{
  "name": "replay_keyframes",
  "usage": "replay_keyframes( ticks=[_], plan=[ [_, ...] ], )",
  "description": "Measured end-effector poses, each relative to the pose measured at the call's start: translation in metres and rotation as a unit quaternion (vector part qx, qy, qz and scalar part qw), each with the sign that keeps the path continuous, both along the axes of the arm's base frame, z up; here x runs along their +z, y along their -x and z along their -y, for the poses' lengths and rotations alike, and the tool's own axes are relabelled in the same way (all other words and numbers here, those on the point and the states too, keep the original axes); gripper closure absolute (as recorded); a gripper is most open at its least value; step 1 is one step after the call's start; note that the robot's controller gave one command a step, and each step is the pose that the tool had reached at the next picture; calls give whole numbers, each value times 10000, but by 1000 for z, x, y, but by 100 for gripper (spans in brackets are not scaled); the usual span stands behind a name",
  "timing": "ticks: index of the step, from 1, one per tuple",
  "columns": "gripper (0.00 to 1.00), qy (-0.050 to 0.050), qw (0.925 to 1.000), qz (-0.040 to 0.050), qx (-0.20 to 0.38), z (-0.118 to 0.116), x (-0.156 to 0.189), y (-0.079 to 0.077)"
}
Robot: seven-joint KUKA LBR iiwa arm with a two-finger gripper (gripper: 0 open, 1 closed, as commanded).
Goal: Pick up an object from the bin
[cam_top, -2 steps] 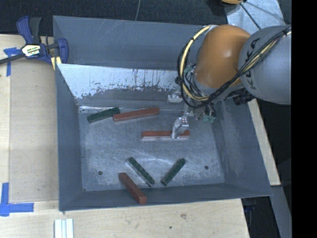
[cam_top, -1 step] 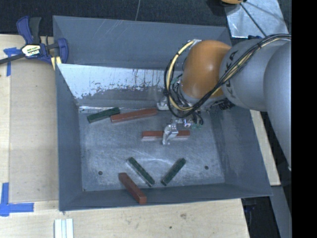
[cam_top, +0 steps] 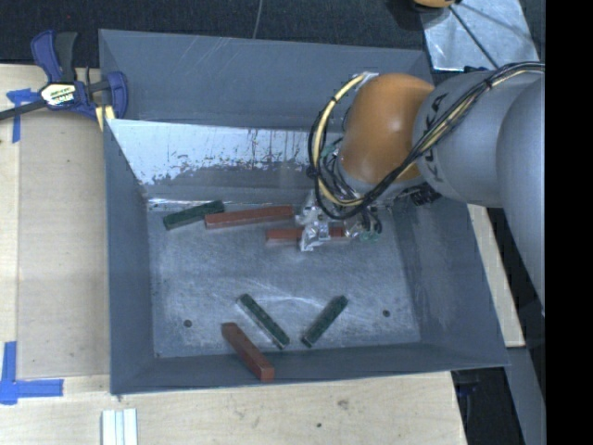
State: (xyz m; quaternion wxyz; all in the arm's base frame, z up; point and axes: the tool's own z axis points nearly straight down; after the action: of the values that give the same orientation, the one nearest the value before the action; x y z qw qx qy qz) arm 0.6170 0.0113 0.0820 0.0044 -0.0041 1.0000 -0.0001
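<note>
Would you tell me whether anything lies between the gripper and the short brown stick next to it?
Nothing visible does. The gripper sits right over the middle of the short brown stick. The longer brown stick lies just above it in the view, not between them.

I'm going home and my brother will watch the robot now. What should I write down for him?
Gripper: low in the bin, near the back wall, over the middle of a short brown bar. A grip on it cannot be made out.
Back wall, further left: long brown bar, dark green bar.
Front: left green bar and right green bar, with a brown block at the front wall.
Done: arm is down among the things.
Left: nothing looks lifted yet; one thing must be gripped and raised out.
</note>
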Motion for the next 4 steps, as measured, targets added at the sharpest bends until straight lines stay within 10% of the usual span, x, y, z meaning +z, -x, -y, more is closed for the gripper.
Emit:
replay_keyframes(
  ticks=[4],
  plan=[
    [100,0,10000,-29,-1,0,23,1]
  ],
)
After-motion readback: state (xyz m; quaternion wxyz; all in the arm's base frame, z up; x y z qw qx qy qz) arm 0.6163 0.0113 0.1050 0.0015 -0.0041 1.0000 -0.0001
